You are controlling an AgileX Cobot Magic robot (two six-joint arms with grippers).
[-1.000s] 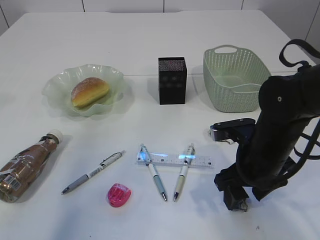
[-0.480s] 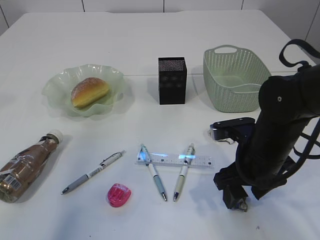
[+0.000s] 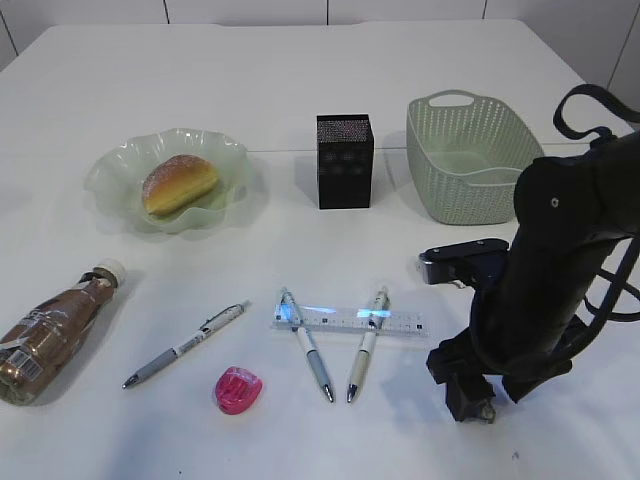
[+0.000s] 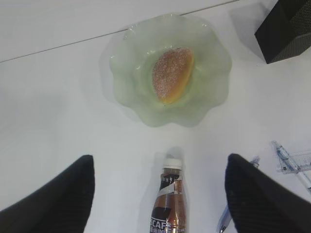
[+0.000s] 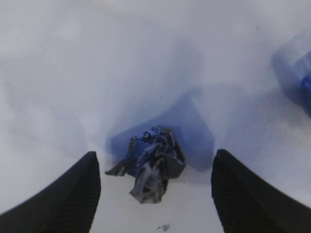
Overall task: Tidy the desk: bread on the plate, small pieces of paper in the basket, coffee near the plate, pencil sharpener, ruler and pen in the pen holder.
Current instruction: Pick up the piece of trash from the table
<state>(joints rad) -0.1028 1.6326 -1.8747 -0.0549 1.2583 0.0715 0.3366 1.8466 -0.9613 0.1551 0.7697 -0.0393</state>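
Note:
On the white desk (image 3: pixel 300 80) the bread (image 3: pixel 180 183) lies in the green plate (image 3: pixel 110 165). The coffee (image 3: pixel 48 338) lies on its side at the front left. My left gripper (image 4: pixel 159 162) hangs open above it, cap between the fingers and apart from both. A ruler (image 3: pixel 350 321) rests across two pens (image 3: pixel 306 345); a third pen (image 3: pixel 185 346) and a pink pencil sharpener (image 3: pixel 238 390) lie nearby. My right gripper (image 3: pixel 470 398) is open low over the desk, its fingers either side of a crumpled piece of paper (image 5: pixel 151 167). Pen holder (image 3: pixel 345 160) and basket (image 3: pixel 468 160) stand behind.
The right arm (image 3: pixel 545 270) rises in front of the basket's right end and hides the desk behind it. A small whitish thing (image 3: pixel 421 266) shows beside its camera block. The left wrist view also shows the plate (image 4: pixel 214 92) and pen holder (image 4: pixel 286 29).
The right arm has shifted only very slightly. Both grippers stay open and no object has moved.

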